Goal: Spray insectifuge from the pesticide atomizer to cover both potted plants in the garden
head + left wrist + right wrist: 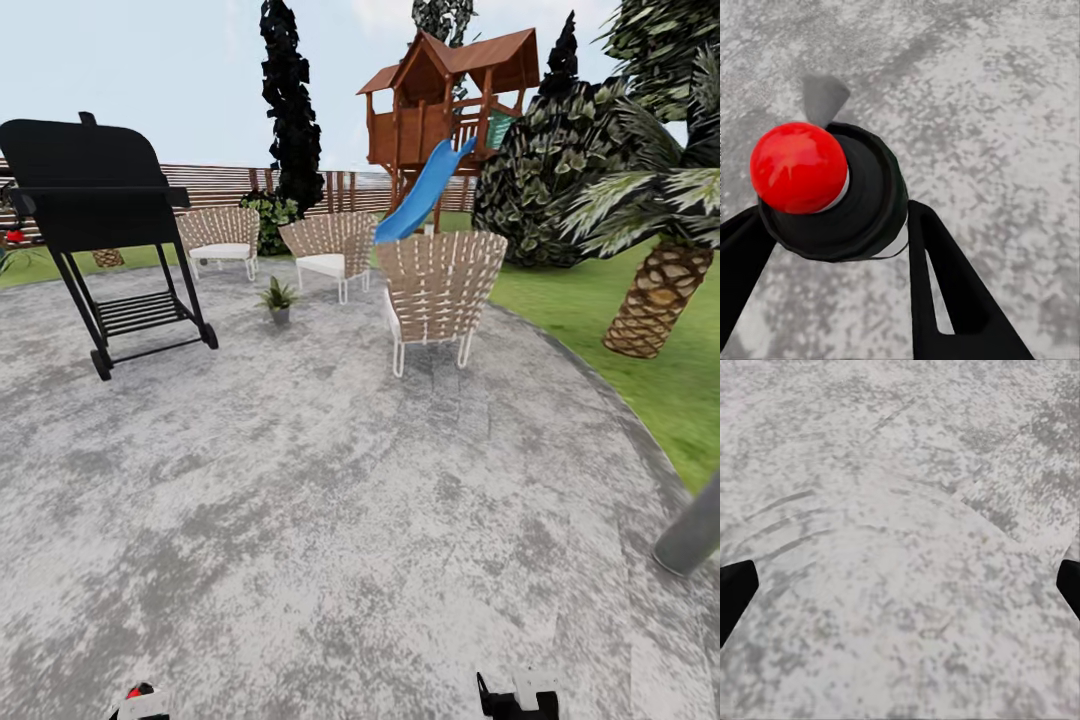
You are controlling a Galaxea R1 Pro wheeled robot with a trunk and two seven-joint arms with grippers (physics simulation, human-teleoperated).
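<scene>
Two grippers I am reading off low over the grey patio (300, 520). The left gripper (836, 214) is clamping a dark red-knobbed canister (832, 195); whether it is the atomizer I cannot tell. One potted plant (279, 298) is standing far ahead between the black grill (95, 200) and the wicker chairs (435, 285). The right gripper (900, 585) is hanging spread wide, holding nothing.

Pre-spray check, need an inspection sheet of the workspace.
Surface: grey mottled stone patio.
Job's things: one potted plant, upright, between the grill and the chairs.
Clutter: black grill; three wicker chairs; grey post.
Grippers: left claw has a black red-domed object between its fingers, grip unclear; right claw open over the patio.
Cables: nothing seen.
Surroundings: lawn, slatted fence, playset with blue slide, palm.
</scene>
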